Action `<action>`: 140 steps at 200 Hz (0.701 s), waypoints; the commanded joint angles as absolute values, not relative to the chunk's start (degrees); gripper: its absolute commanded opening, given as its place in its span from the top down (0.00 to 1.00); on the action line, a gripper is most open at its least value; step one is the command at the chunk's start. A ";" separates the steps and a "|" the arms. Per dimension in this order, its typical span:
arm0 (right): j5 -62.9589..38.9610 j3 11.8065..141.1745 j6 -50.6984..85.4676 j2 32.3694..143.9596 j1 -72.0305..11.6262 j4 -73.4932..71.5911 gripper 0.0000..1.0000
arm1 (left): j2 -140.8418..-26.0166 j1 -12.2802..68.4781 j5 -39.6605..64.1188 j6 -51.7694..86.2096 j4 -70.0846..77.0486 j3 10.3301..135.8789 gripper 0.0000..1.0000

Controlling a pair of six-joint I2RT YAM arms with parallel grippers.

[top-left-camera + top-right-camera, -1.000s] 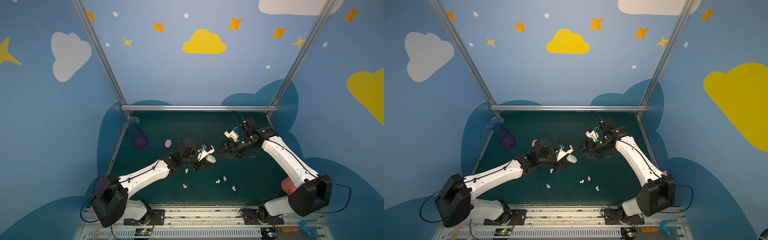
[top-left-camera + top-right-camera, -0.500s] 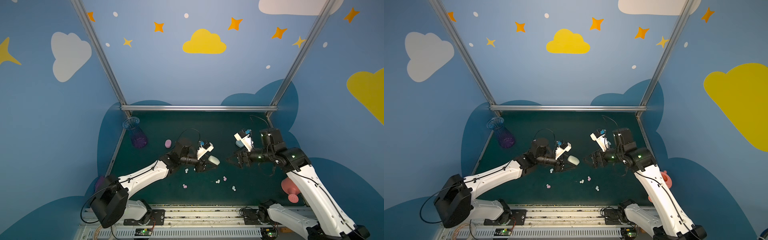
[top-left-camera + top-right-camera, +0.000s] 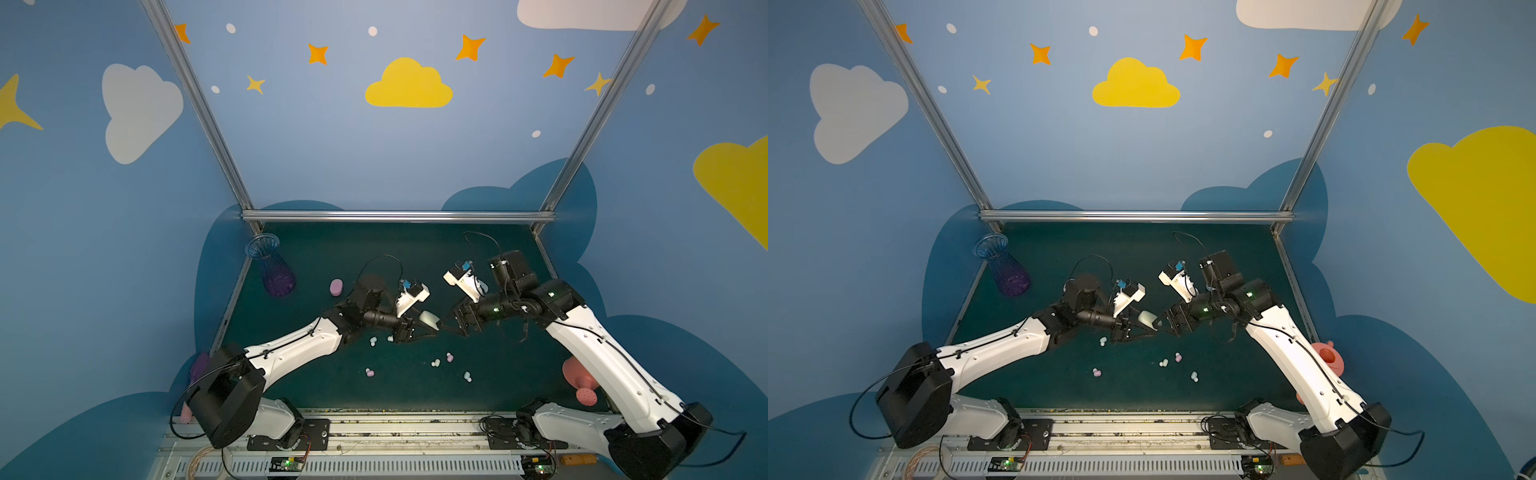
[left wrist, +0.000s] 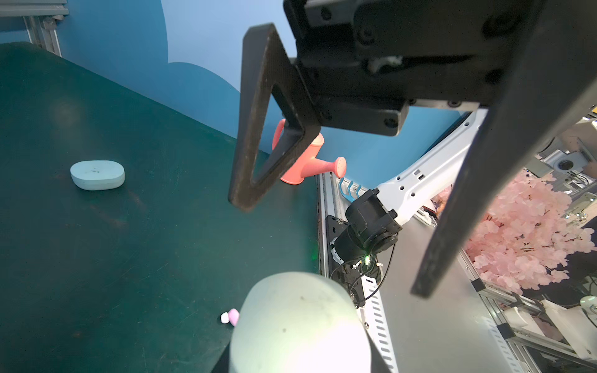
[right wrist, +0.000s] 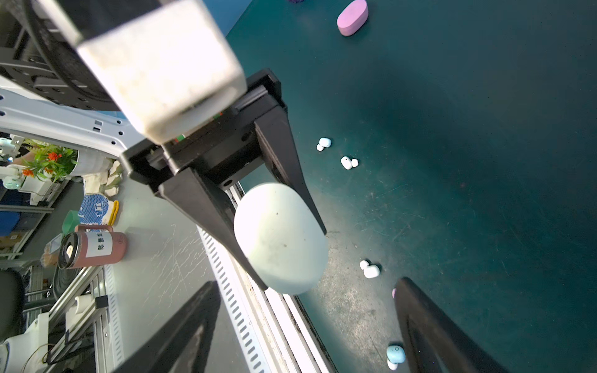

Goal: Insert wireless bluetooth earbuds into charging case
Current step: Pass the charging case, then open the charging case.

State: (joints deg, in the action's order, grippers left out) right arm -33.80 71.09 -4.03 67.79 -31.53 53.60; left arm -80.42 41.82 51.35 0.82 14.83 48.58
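My left gripper (image 3: 422, 329) is shut on a pale mint oval charging case (image 3: 429, 319), held above the green table (image 3: 332, 249). In the left wrist view the case (image 4: 300, 323) hides the jaws. My right gripper (image 3: 448, 327) faces it, open, its fingertips level with the case's free end (image 5: 281, 239) and not touching it. Several earbuds lie on the mat below: a pink one (image 3: 369, 372), a cream one (image 3: 435, 363), a pale blue one (image 3: 468, 376), with more near the left gripper (image 3: 373, 341). Both top views show the case (image 3: 1148, 319).
A pink case (image 3: 336, 287) lies behind the left arm, and a pale blue case (image 4: 97, 174) lies farther back on the mat. A purple glass vase (image 3: 274, 270) stands at the back left. A pink watering can (image 3: 579, 380) sits at the table's right edge.
The right arm changed posture and its open gripper came down and leftward, ending closer to the held case. The left gripper with the case barely shifted.
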 commanded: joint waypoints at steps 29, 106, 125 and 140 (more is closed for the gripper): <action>-29.95 72.52 -5.27 69.47 -33.57 53.53 0.17 | -78.62 41.66 51.93 -0.12 16.27 49.61 0.78; -22.61 74.12 -3.84 71.48 -34.15 52.71 0.17 | -77.40 42.36 52.56 -1.79 14.69 49.67 0.79; -21.25 74.68 -3.00 71.45 -33.80 52.48 0.17 | -77.24 42.88 52.55 -2.50 14.07 49.75 0.79; -19.97 75.22 -2.25 71.28 -33.37 52.47 0.17 | -77.13 43.10 52.62 -2.90 13.64 49.75 0.79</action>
